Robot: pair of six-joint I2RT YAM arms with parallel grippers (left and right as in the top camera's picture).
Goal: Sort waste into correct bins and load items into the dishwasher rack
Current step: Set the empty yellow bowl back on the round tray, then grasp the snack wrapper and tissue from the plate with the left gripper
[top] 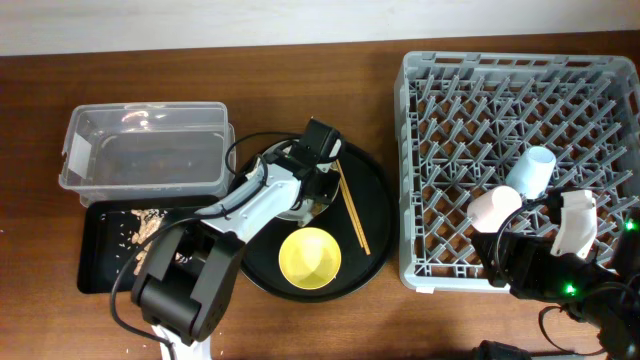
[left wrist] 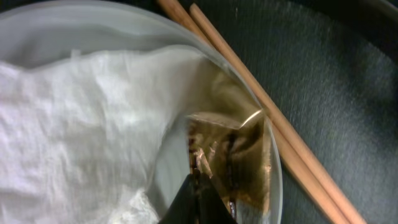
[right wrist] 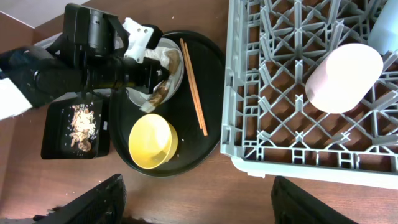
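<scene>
- At the right of the table, the dishwasher rack (top: 520,80). Inside, around its middle, the light blue cup (top: 530,170) and the pink cup (top: 495,208), just beside each other among the pegs.
- Over the rack's near edge, close by the pink cup, the right gripper (right wrist: 198,186). Jaws wide apart, nothing between them.
- In the middle of the table, the big round black tray (top: 372,215), bearing the pale grey plate (left wrist: 124,25), the small yellow bowl (top: 310,257) and the chopsticks (top: 352,210).
- In the plate, the crumpled white napkin (left wrist: 81,137) across most of the surface. Beside it, the brown-and-gold foil wrapper (left wrist: 239,155), up against the rim on the chopsticks' side.
- Chopsticks side by side, flat on the round tray, just outside the plate's rim.
- Yellow bowl upright at the near part of the round tray, apart from the plate.
- Down in the plate, the left gripper (left wrist: 198,193). Tips drawn to a dark point touching the wrapper's lower edge. Impossible to tell whether pinching it.
- At the far left, the clear tub (top: 145,150). Contents not to be made out through the glare.
- Just in front of the tub, the shallow black tray (top: 95,265), holding brownish food scraps (top: 140,225) toward its far side.
</scene>
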